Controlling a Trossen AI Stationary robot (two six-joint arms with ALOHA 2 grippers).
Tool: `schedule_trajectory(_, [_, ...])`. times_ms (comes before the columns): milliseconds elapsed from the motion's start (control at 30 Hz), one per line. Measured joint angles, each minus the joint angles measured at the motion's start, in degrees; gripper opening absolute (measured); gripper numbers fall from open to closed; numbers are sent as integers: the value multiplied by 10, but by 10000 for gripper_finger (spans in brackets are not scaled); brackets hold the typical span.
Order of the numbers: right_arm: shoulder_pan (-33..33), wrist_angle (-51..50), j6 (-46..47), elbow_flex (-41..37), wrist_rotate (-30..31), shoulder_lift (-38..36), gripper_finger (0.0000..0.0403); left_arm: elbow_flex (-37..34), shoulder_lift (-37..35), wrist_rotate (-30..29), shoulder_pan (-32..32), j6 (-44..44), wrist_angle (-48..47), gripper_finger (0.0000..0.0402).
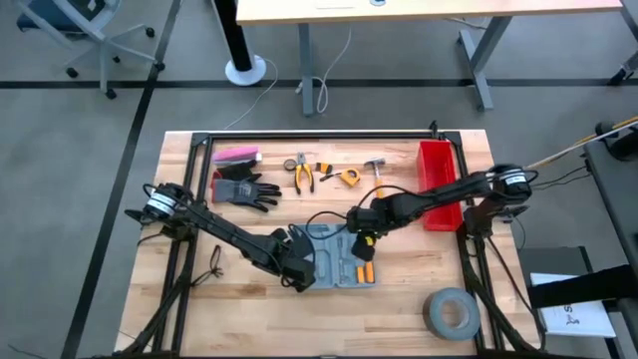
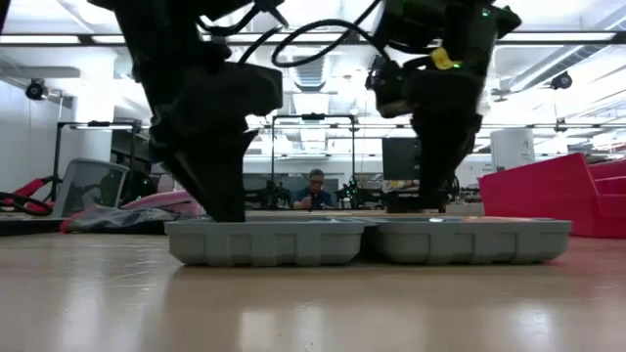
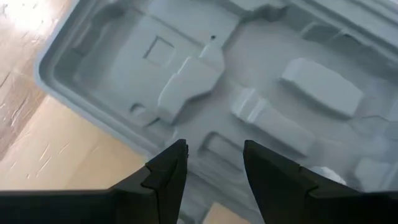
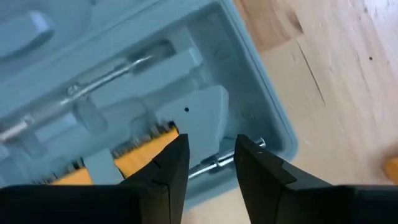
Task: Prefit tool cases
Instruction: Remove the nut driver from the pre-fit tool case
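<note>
The grey-blue tool case (image 1: 334, 257) lies open and flat on the wooden table, both halves facing up, also seen edge-on in the low view (image 2: 367, 241). Its right half holds orange-handled tools (image 1: 365, 269) and a chrome rod (image 4: 214, 165). My left gripper (image 3: 214, 168) is open and points down over the rim of the empty left half (image 3: 186, 81). My right gripper (image 4: 211, 163) is open above the far right corner of the case (image 4: 273, 118), its fingers on either side of the chrome rod's end. My left gripper comes down from above onto the near rim of the case's left half (image 2: 230, 220); I cannot tell whether its fingertips touch it. My right gripper reaches down to the right half (image 2: 430, 217); I cannot tell whether it touches the rod or the case.
A red bin (image 1: 439, 184) stands to the right of the case and a grey tape roll (image 1: 451, 311) near the right front corner. Black gloves (image 1: 244, 189), a pink item (image 1: 237, 155), pliers (image 1: 302, 175), a tape measure (image 1: 349, 177) and a hammer (image 1: 376, 168) lie along the far side. A person (image 2: 315, 191) sits beyond the table.
</note>
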Motion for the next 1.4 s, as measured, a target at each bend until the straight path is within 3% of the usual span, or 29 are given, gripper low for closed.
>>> schedule_trajectory(400, [9,-145,83,125,75,112,106,-31,-1,0,0,0,67,165])
schedule_trajectory(1000, [21,-163,180,132,103,153,137,-31,-1,-2,-7,-47,77,165])
schedule_trajectory(1400, [36,-239,216,132,109,167,115,-31,0,-15,-15,-46,130,165])
